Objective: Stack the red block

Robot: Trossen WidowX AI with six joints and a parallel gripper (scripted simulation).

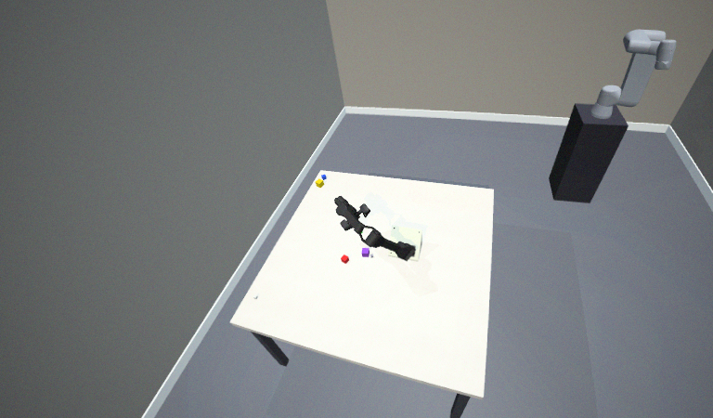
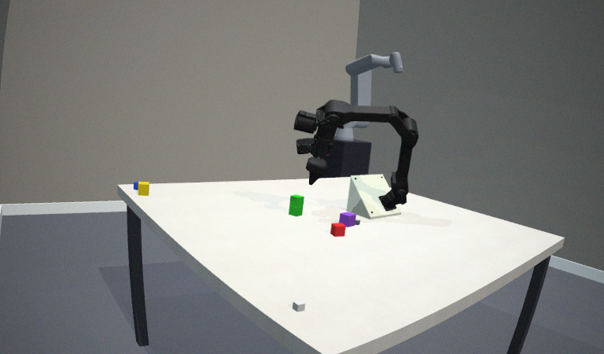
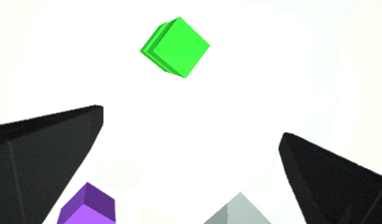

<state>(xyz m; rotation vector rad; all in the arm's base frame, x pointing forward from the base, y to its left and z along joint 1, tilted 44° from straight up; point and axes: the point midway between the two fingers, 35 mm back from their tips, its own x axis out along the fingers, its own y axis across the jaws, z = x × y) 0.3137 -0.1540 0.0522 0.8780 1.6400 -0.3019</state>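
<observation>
The red block (image 1: 344,259) (image 2: 337,230) lies on the table near the purple block, outside the wrist view. The green tower (image 2: 296,204) (image 3: 183,47) stands upright, with two stacked blocks visible in the exterior view. The arm hides it in the top view. My gripper (image 3: 194,127) is open and empty, its two fingers wide apart in the wrist view. It hangs high above the table. The tower shows beyond the gap between the fingertips, in the upper middle of the wrist view. The red block is well away from the fingers.
A purple block (image 1: 365,252) (image 2: 347,219) (image 3: 87,211) lies beside the red one, with a small grey piece (image 1: 371,255) (image 2: 357,222) by it. The arm's pale sloped mount (image 2: 370,194) stands behind. Yellow (image 1: 319,182) (image 2: 143,189) and blue (image 1: 323,176) (image 2: 135,186) blocks lie at a far corner.
</observation>
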